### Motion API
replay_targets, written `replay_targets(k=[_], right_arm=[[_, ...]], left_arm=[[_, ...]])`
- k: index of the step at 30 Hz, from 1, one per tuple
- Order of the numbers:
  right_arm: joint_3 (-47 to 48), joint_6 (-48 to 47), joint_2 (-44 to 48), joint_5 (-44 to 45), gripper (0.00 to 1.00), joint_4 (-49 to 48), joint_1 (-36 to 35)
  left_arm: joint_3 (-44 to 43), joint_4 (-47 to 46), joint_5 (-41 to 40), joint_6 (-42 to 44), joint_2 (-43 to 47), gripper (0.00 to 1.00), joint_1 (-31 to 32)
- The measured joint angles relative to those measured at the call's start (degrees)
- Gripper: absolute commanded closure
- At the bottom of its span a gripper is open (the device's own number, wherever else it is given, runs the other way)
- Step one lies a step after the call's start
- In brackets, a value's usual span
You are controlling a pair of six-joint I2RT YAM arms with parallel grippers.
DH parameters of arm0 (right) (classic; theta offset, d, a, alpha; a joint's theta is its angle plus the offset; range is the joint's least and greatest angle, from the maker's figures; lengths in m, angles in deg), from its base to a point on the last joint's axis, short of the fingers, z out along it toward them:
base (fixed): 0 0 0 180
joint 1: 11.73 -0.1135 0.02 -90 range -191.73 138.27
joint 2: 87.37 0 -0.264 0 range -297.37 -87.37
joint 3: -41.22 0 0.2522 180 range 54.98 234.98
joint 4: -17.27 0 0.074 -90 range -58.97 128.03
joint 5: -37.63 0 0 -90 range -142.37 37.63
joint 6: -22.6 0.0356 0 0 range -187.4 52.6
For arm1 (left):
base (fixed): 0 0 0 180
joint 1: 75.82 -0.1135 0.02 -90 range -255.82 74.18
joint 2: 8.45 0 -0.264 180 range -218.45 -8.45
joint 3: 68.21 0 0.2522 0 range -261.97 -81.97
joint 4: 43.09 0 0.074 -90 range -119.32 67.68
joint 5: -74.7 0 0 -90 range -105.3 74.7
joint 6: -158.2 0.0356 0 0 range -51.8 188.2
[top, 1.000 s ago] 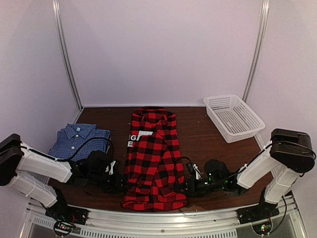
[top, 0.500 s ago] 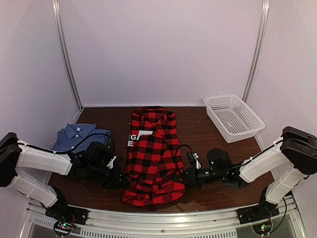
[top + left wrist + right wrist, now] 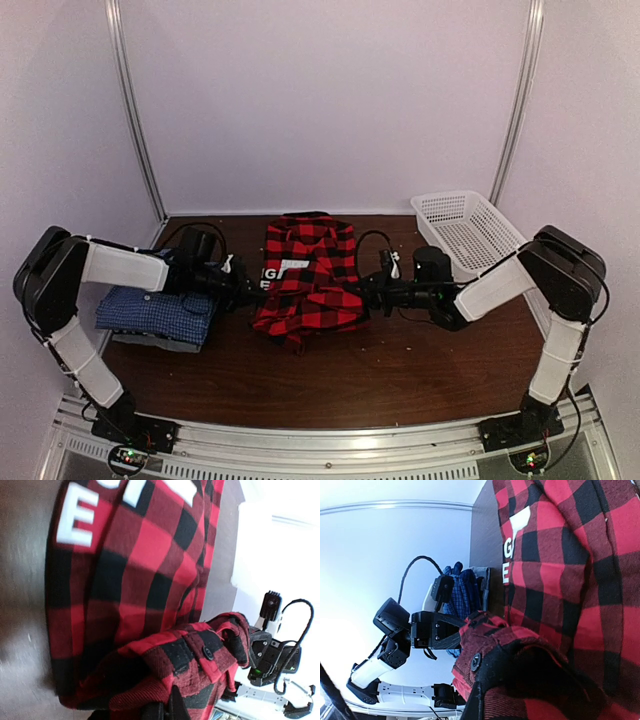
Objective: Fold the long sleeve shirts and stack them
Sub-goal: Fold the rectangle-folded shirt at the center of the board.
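Note:
The red-and-black plaid shirt (image 3: 308, 275) lies in the middle of the table, its lower half lifted and doubled toward the collar. My left gripper (image 3: 243, 290) is shut on its left hem edge; in the left wrist view the plaid (image 3: 150, 580) bunches over my gripper (image 3: 172, 707). My right gripper (image 3: 368, 293) is shut on the right hem edge; the right wrist view shows the plaid (image 3: 560, 555) folded over my gripper (image 3: 477, 700). The blue checked shirt (image 3: 155, 305) lies folded at the left, on a grey one whose edge (image 3: 170, 343) shows beneath.
A white mesh basket (image 3: 470, 235) stands at the back right. The brown table (image 3: 330, 380) is bare in front of the plaid shirt. Metal frame posts stand at the back corners.
Both grippers have carried the plaid shirt's bottom hem away from the near edge toward the collar, so the shirt is now about half as long. Both arms have stretched farther back.

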Motion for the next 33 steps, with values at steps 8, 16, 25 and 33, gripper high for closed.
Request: replay_targets(k=[8, 16, 25, 33], right_arm=[[8.15, -0.17, -13.44, -0.68, 1.00, -0.59, 4.42], [10.64, -6.75, -14.97, 1.29, 1.00, 6.64, 4.48], [4.33, -13.77, -10.23, 4.15, 1.00, 11.34, 3.48], [-7.56, -16.17, 1.81, 5.03, 1.00, 15.89, 0.72]], left_arm=[[-11.06, -0.96, -1.55, 0.57, -14.82, 1.00, -2.80], [-11.52, -0.04, -3.63, 2.38, -18.64, 1.00, -2.01], [-6.73, -4.90, -6.43, 2.23, -16.31, 1.00, 3.72], [2.99, -1.75, -8.28, 1.09, -6.29, 1.00, 9.29]])
